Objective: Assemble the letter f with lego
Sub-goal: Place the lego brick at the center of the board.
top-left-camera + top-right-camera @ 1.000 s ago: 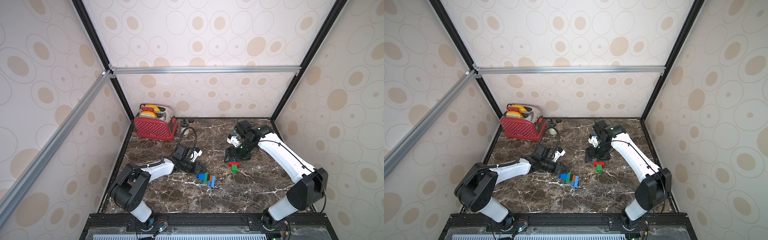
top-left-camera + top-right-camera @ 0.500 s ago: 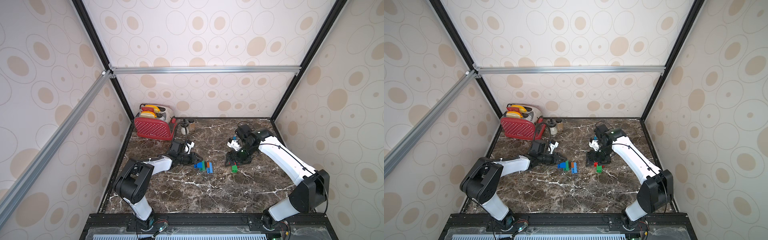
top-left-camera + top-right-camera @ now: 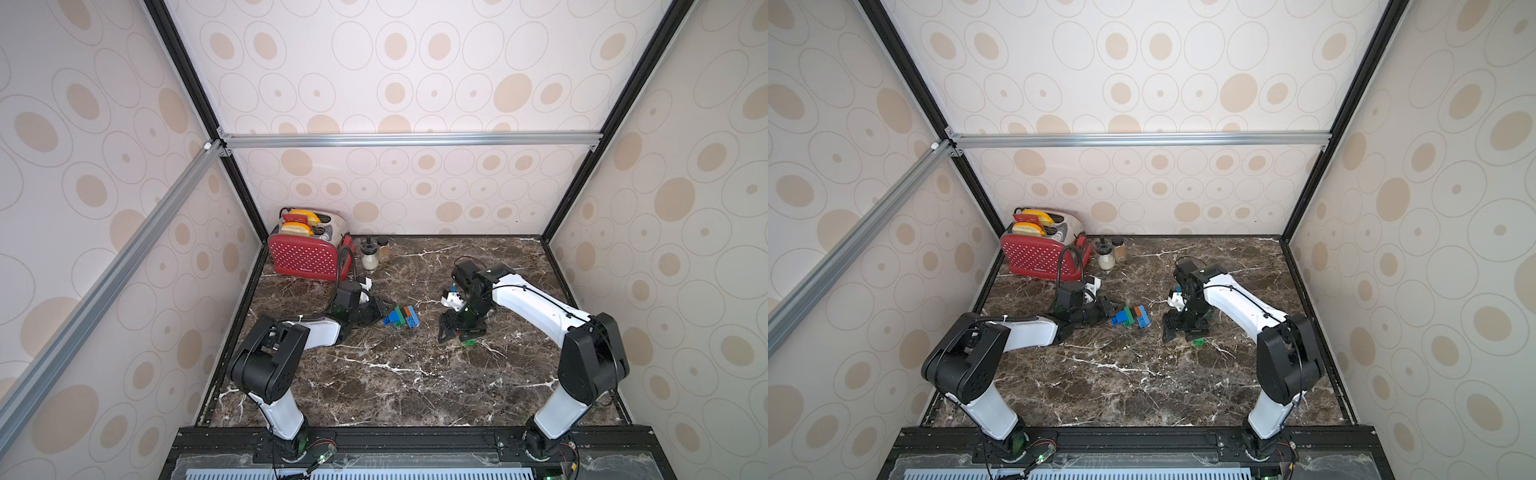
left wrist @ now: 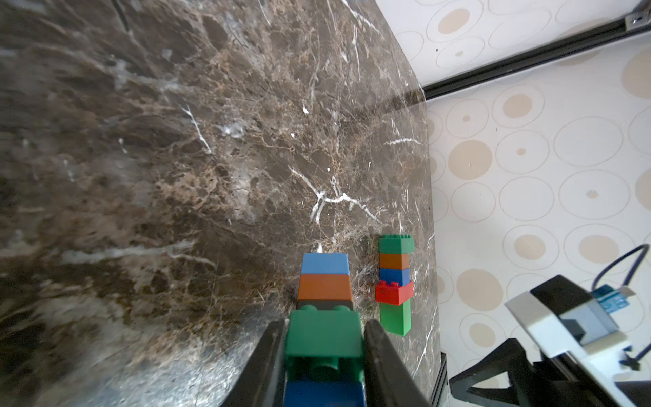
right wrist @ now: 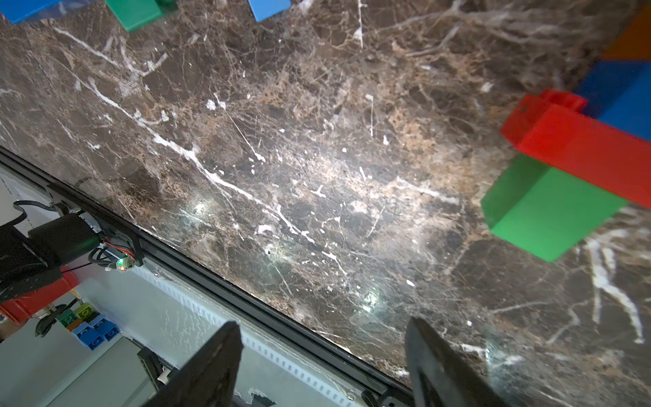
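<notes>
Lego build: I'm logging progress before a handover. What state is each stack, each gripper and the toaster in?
left gripper: shut on the held stack.
held stack: several bricks joined, clamped at its green brick.
loose stack: five bricks joined, lying on the table, ungripped.
right gripper: open, empty.
toaster: toast in both slots.

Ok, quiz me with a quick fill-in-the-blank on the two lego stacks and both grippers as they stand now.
1. The left gripper is shut on the held stack, whose black brick sits between a green brick and an ____ one.
2. The right gripper has its fingers ____, holding nothing.
3. In the loose stack lying on the table, a ____ brick sits between the blue brick and a green end brick.
Missing words: orange; open; red.
</notes>
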You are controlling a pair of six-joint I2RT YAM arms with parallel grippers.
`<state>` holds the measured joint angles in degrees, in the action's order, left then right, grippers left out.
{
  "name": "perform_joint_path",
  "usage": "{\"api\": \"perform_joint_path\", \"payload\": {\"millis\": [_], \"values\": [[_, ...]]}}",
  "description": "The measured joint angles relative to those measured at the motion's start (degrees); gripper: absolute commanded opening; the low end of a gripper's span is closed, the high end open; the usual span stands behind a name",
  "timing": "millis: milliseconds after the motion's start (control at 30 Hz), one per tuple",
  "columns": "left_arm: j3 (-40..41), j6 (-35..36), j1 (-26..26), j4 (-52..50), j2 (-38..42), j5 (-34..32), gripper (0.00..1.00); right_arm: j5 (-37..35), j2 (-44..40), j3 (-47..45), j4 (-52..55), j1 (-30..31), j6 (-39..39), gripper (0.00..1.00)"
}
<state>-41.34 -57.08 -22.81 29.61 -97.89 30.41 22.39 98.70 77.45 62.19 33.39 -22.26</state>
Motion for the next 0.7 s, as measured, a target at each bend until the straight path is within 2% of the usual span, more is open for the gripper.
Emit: {"api": "perform_joint_path", "payload": {"millis": [467, 700], "values": [[13.8, -6.4, 0.0, 13.0, 1.1, -6.7, 0.41, 1.0, 10.2, 3.8, -5.5, 1.7, -2.6, 0.76], [16.4, -7.9, 0.0, 16.2, 1.3, -8.3, 0.48, 1.5, 13.7, 7.0, -6.9, 3.9, -4.2, 0.76]]}}
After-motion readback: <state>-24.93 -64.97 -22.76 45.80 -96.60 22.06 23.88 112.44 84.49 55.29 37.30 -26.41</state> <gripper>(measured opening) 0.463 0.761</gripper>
